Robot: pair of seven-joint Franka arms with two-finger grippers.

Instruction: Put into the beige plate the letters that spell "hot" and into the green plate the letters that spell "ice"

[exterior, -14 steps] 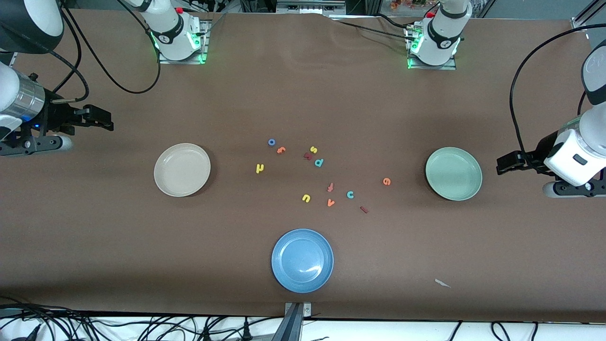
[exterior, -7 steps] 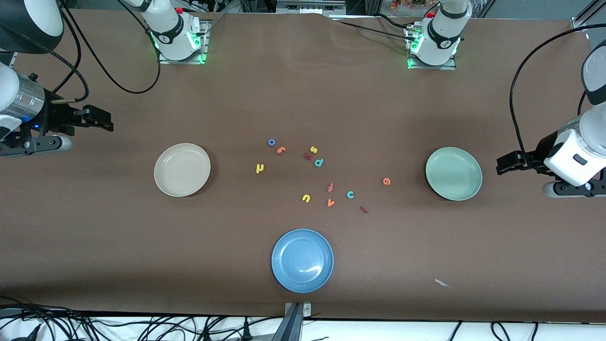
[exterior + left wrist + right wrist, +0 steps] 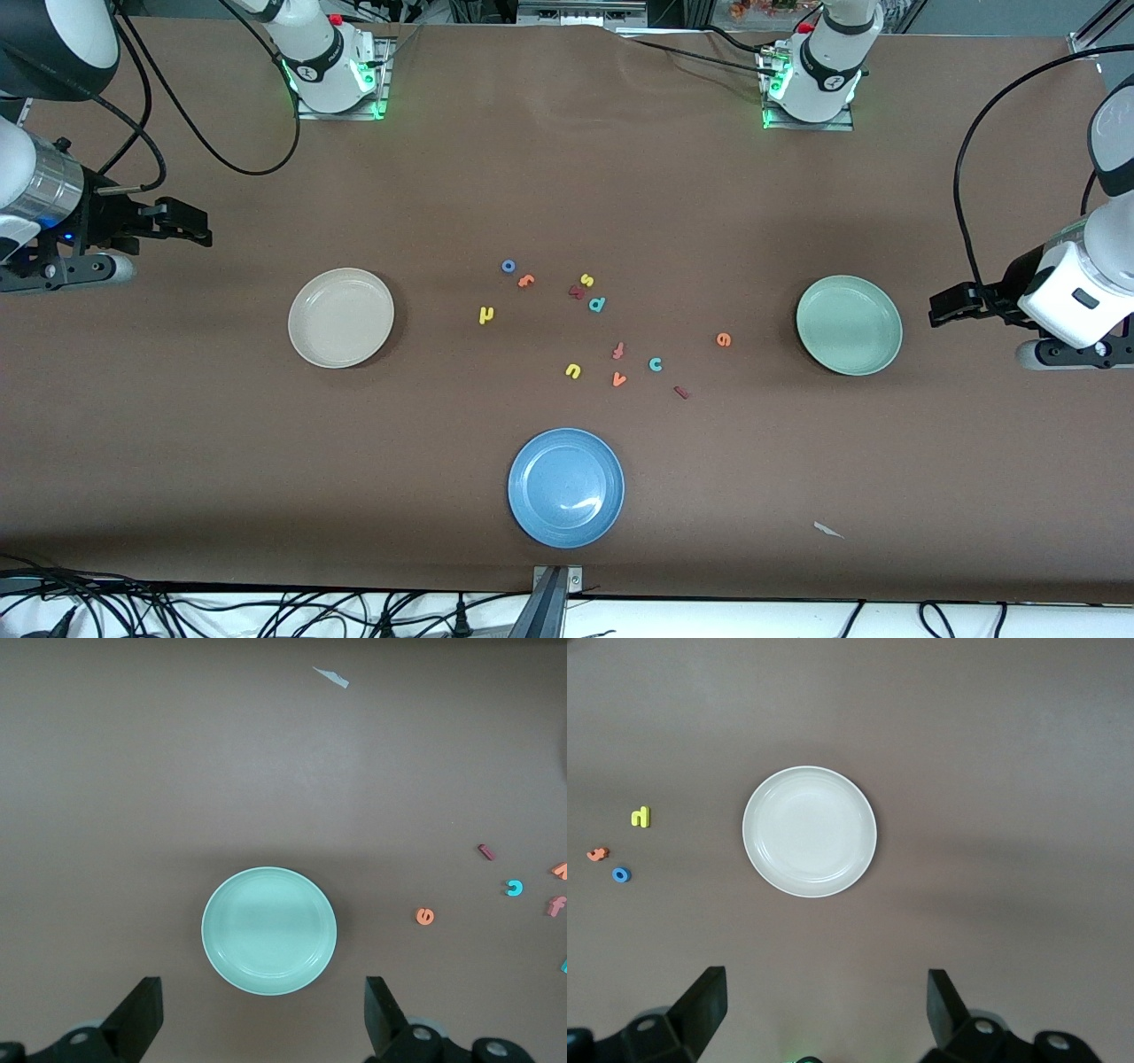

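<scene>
The beige plate [image 3: 341, 317] lies toward the right arm's end of the table and the green plate [image 3: 849, 324] toward the left arm's end. Between them lie the blue "o" [image 3: 508, 266], orange "t" [image 3: 526, 282], yellow "h" [image 3: 485, 315], orange "e" [image 3: 724, 338], teal "c" [image 3: 656, 363] and dark red "i" [image 3: 681, 392]. My right gripper [image 3: 195, 226] hangs open beside the beige plate [image 3: 809, 832], holding nothing. My left gripper [image 3: 948, 306] hangs open beside the green plate [image 3: 269, 930], also holding nothing. Both plates hold nothing.
Other letters lie among them: yellow "s" [image 3: 586, 280], teal "p" [image 3: 597, 304], reddish "f" [image 3: 618, 350], yellow "u" [image 3: 572, 370], orange "v" [image 3: 619, 379]. A blue plate [image 3: 566, 487] sits nearer the front camera. A paper scrap [image 3: 827, 530] lies near the front edge.
</scene>
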